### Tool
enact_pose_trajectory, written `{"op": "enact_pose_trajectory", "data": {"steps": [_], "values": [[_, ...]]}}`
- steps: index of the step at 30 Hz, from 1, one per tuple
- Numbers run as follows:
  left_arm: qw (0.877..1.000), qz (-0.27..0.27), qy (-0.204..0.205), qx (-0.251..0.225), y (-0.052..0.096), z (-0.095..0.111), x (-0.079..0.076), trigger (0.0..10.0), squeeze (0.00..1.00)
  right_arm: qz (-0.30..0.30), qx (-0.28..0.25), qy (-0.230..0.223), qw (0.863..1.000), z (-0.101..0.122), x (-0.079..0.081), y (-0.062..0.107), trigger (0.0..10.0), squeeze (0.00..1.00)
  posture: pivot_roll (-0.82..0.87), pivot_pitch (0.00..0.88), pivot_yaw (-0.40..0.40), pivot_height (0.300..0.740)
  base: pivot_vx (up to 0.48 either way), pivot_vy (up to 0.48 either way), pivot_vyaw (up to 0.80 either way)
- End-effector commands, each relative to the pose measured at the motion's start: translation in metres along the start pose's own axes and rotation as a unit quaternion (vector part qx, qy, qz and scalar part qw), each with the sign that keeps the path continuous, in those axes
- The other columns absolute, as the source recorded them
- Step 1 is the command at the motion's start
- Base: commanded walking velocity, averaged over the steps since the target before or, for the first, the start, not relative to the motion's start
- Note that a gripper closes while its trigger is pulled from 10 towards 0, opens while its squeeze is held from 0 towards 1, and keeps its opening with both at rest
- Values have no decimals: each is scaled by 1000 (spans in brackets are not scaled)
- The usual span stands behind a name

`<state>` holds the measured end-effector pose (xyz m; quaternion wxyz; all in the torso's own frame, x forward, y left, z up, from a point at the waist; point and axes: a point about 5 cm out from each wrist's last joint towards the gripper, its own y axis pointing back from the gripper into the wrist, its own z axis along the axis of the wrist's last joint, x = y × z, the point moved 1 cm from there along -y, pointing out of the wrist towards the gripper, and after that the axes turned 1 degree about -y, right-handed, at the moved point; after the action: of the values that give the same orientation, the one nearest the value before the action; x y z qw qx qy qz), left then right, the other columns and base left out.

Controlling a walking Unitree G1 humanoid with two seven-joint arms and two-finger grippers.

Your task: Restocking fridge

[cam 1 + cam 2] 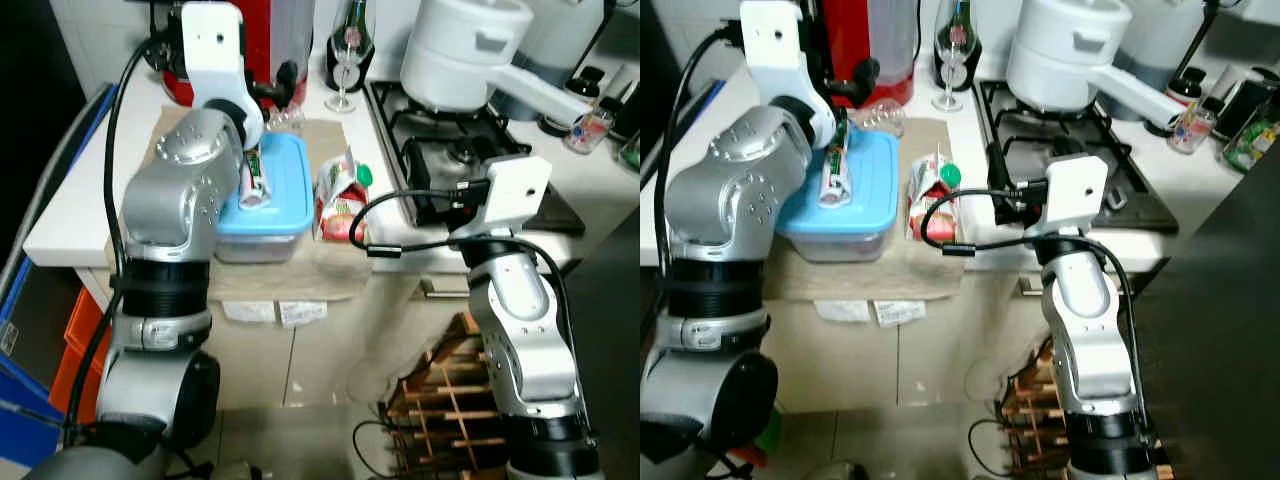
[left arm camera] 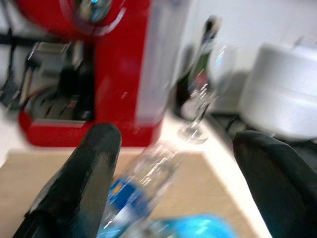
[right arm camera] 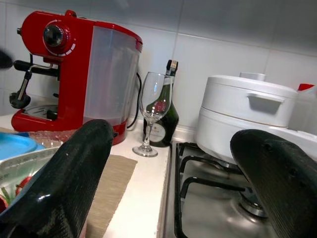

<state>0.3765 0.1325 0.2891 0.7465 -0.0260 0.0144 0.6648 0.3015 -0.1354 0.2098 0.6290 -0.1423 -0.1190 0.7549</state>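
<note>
I have both arms raised over the counter (image 1: 70, 215), no item gripped yet. Left gripper (image 2: 173, 163): fingers spread wide, nothing between them. Just beyond its tips lies a clear plastic bottle (image 2: 141, 186) on the beige mat (image 3: 111, 191); the wrist view is blurred, so I take it to be a water bottle by the blue label, not certain. Behind the bottle stands the red coffee machine (image 3: 74, 74), with a wine glass (image 3: 152, 111) and a dark bottle (image 3: 166, 116) off to one side.

Right gripper (image 3: 173, 183): fingers also wide apart, empty, held at the counter edge near the hob (image 1: 440, 150). The red food pouch (image 1: 340, 200) sits beside it, and the blue-lidded container (image 1: 280, 190) with a small tube (image 1: 253, 180) on its lid lies past the pouch, under the left forearm.

Step in hand, as I judge it: pick the first item for the fridge. To do it well I would centre the bottle between the left fingers, close across its body, and lift straight up, keeping clear of the wine glass.
</note>
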Motion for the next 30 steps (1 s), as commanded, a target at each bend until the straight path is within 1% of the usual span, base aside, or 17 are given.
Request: {"op": "enact_pose_trajectory", "data": {"steps": [1, 3, 5, 6, 8, 9, 10, 13, 15, 19, 20, 21, 24, 27, 28, 30], "values": [[1000, 0, 0, 14, -1, 0, 0, 10000, 0, -7, -10, 4, 1000, 4, -3, -1, 10000, 82, 4, 0, -50, 740, 0, 0, 0], [1000, -1, -1, 23, 0, 2, 1, 10000, 0, -8, -8, 4, 1000, 3, -4, 0, 10000, 82, 8, 0, -50, 740, 0, 0, 0], [1000, -1, 6, 29, 0, 4, 1, 10000, 0, -8, -5, 4, 1000, 2, -5, 2, 10000, 82, 9, 0, -50, 740, 0, 0, 0], [999, -12, 19, 35, 0, 7, -2, 10000, 0, -9, -1, 4, 1000, 1, -5, 3, 10000, 82, 13, 0, -49, 740, 0, 0, 0], [999, -17, 25, 37, 0, 9, -3, 10000, 0, -10, 0, 4, 1000, 0, -5, 3, 10000, 75, 15, 0, -48, 740, 0, 0, 0], [998, -28, 33, 42, 1, 12, -6, 10000, 0, -10, 1, 4, 1000, -1, -5, 4, 10000, 82, 23, 0, -45, 740, 0, 0, 0], [998, -28, 33, 42, 1, 12, -6, 10000, 0, -10, 1, 4, 1000, -1, -5, 4, 10000, 82, 23, 0, -45, 740, 0, 0, 0], [996, -52, 39, 57, 4, 15, -10, 10000, 0, -10, 4, 2, 1000, -4, -3, 5, 10000, 82, 34, 0, -38, 740, 0, 0, 0], [994, -58, 40, 84, 3, 10, -10, 10000, 0, -9, 6, 0, 1000, -5, -1, 6, 10000, 78, 40, 0, -28, 740, 0, 0, 0], [992, -61, 40, 102, 1, 3, -11, 10000, 0, -9, 6, -1, 1000, -5, 0, 5, 10000, 82, 37, 0, -19, 740, 0, 0, 0], [989, -67, 38, 123, -1, -7, -13, 10000, 0, -11, 5, -2, 1000, -6, 0, 5, 10000, 82, 34, 0, -11, 740, 0, 0, 0], [985, -64, 41, 156, 0, -16, -15, 10000, 0, -15, 5, -2, 1000, -6, -1, 6, 10000, 82, 31, 0, -6, 740, 0, 0, 0], [983, -71, 42, 162, 1, -18, -17, 10000, 0, -19, 5, -2, 1000, -6, -2, 7, 10000, 86, 27, 0, 0, 740, 0, 0, 0], [983, -80, 35, 163, 4, -15, -19, 10000, 0, -22, 8, -1, 1000, -6, -2, 10, 10000, 82, 29, 8, 7, 740, 0, 0, 0], [982, -84, 38, 164, 6, -11, -20, 10000, 0, -22, 10, -2, 1000, -6, -2, 13, 10000, 82, 34, 13, 9, 740, 0, 0, 0], [982, -85, 38, 165, 7, -10, -20, 10000, 0, -23, 11, -2, 1000, -6, -2, 13, 10000, 82, 34, 13, 9, 740, 0, 0, 0]]}}
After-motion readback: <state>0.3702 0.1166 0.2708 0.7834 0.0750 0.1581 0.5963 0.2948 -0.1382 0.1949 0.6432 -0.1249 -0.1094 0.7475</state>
